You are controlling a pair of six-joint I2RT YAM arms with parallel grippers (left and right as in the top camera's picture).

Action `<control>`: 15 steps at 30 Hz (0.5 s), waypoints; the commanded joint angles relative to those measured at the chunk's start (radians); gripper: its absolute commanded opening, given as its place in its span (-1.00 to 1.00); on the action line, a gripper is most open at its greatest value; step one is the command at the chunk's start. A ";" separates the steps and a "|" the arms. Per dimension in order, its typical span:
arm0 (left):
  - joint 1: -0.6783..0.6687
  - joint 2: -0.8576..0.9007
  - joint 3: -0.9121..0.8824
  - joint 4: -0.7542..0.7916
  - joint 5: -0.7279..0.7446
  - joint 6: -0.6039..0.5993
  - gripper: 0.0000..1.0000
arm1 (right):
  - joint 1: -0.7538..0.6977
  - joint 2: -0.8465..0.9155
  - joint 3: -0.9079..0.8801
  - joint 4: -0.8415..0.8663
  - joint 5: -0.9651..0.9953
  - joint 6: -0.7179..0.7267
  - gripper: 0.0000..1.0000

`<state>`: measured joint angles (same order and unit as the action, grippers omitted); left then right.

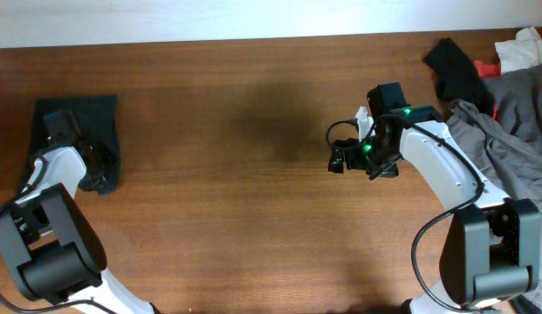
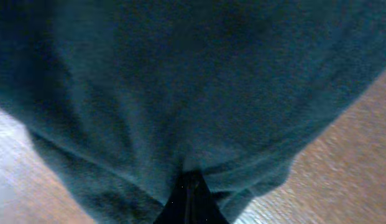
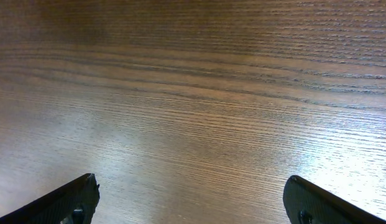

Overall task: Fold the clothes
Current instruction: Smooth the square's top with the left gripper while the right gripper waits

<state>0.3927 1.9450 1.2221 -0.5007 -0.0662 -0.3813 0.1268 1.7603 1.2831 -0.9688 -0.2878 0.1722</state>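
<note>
Under the left gripper (image 2: 190,198) lie the clothes (image 1: 89,118), a dark blackish-green bundle on the far-left part of the worktop (image 1: 227,201). The fabric fills the left wrist view ahead of that gripper. Its creases run down into the clenched jaws, which pinch a fold of it at the near edge. Wood shows to either side of the gripper, past the cloth's edge. Well off to its right, the right gripper (image 1: 339,158) hangs released, jaws spread wide over bare wood grain, with its fingertips (image 3: 71,200) far apart. Behind that gripper, by the worktop's right edge, lie a light grey garment (image 1: 511,131), a small black cloth (image 1: 454,63), a red scrap (image 1: 487,66) and something white (image 1: 525,45).
</note>
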 commanded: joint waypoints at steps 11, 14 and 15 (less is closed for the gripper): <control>0.003 0.019 0.003 -0.009 -0.088 0.032 -0.99 | -0.004 -0.020 0.013 0.000 0.012 -0.008 0.97; 0.003 0.014 0.004 -0.009 -0.068 0.032 -0.99 | -0.004 -0.020 0.013 0.000 0.012 -0.008 0.98; 0.002 0.011 0.004 -0.009 -0.054 0.032 -1.00 | -0.004 -0.020 0.013 0.000 0.012 -0.008 0.98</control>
<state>0.3927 1.9450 1.2221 -0.5064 -0.1238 -0.3618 0.1268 1.7603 1.2831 -0.9688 -0.2878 0.1722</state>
